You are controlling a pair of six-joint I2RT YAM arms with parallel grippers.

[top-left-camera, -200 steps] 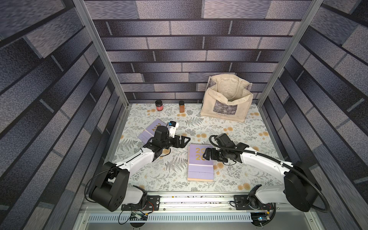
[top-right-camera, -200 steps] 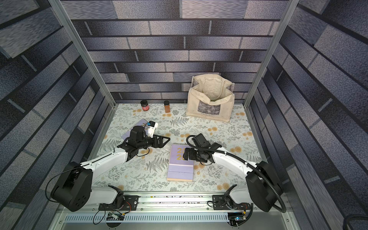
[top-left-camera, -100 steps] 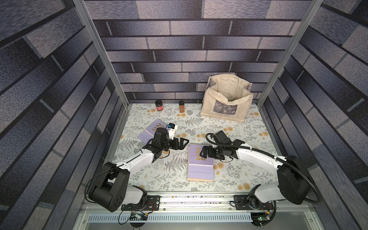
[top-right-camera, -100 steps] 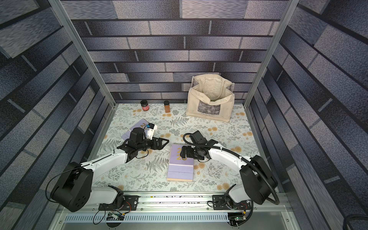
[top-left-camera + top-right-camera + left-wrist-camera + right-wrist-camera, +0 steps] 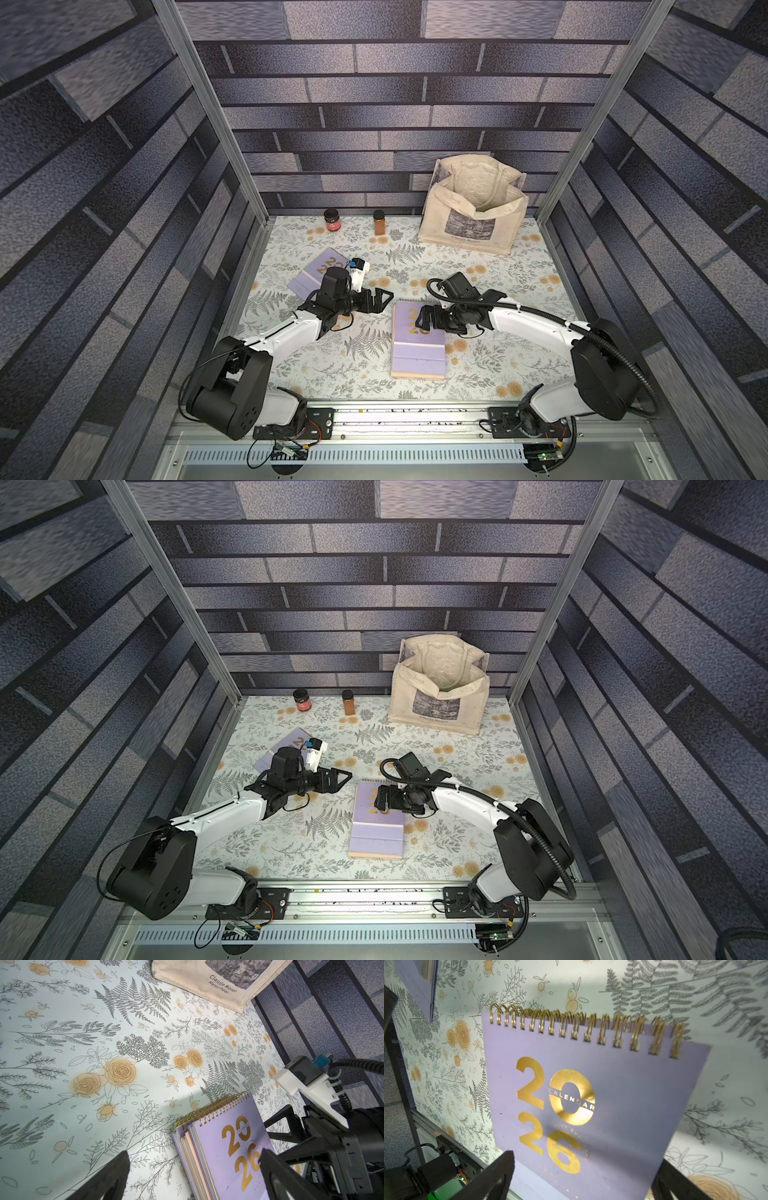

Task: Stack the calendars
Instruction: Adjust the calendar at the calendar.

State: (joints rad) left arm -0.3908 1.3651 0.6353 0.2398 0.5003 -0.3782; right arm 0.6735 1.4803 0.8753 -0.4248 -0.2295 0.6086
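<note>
Right hand (image 5: 422, 319) farther over calendar stack (image 5: 417, 353), jaws wide.

One bag (image 5: 473, 224). Left of the bag, two jars: a red jar (image 5: 332, 220) and an orange jar (image 5: 379, 222). Nearer than the bag, one lone calendar (image 5: 305, 278) and one stack (image 5: 417, 353) of lilac and peach calendars, number unclear. Two arms: left arm (image 5: 286, 332), right arm (image 5: 532, 324).

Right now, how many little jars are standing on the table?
2. A dark jar with a red label stands by the back wall, left of an amber spice jar. The tote bag could hide more.
</note>
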